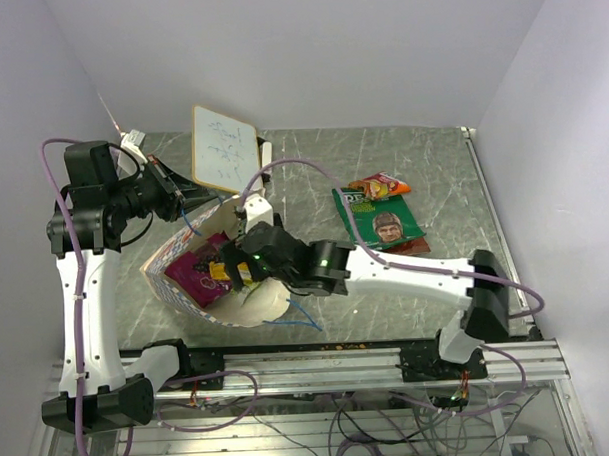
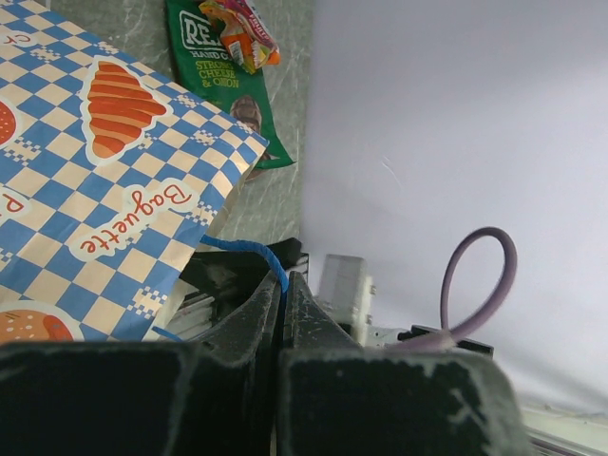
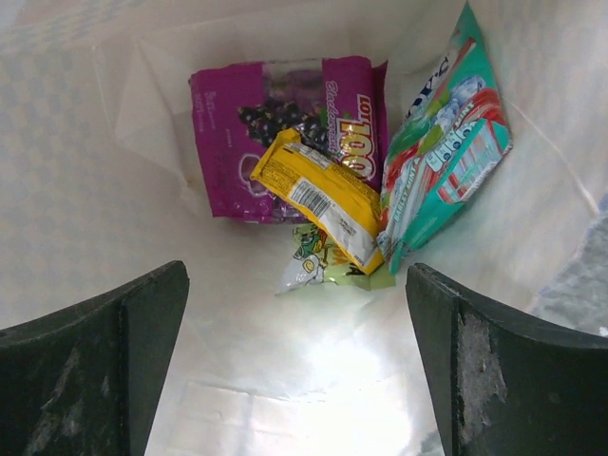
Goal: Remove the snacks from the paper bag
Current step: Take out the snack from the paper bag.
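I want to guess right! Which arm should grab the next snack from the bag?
The right. Its open right gripper hangs inside the paper bag, over the yellow packet. The left gripper is shut on the blue cord handle.

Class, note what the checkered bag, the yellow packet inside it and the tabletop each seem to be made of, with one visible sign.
Checkered bag: matte paper, creased and folded, printed outside.
Yellow packet: glossy plastic or foil film, crinkled, with highlights.
Tabletop: smooth grey surface with pale veins, either stone or a printed laminate; unclear which.
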{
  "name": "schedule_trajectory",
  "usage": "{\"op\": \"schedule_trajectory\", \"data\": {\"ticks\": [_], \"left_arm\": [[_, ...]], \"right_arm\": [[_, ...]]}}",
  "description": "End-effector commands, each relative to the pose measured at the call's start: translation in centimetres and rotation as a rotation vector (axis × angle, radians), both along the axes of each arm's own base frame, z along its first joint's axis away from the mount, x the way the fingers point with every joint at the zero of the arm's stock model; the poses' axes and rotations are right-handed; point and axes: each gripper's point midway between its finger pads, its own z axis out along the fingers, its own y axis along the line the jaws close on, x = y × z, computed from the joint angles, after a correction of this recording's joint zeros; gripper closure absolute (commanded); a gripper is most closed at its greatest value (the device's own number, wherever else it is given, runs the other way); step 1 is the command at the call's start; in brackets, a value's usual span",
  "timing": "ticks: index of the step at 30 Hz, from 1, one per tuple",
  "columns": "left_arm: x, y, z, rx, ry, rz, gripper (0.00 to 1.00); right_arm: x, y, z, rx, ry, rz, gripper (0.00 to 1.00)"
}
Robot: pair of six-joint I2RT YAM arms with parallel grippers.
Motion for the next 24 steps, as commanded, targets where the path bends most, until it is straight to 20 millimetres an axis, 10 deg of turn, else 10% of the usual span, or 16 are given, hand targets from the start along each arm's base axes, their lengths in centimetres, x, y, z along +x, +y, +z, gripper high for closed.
{"op": "schedule_trajectory", "data": {"ticks": [1,10,24], "left_arm": [[-0.6,-0.4,1.7,-0.007,-0.059,-0.032,0.93],[-0.8,-0.4,2.2,-0.006,-0.069,-0.026,0.93],[-1.0,-0.4,2.1,0.001,-0.063,-0.037,0.93]], "right_arm": [[1.9,1.6,-1.7,-0.003,0.041,-0.173,0.09],[5.5,-0.3,-5.4,-0.109,-0.036,-0.453,0.24],[8.5,-1.3,-9.3,-0.108,-0.03,-0.627,0.19]]}}
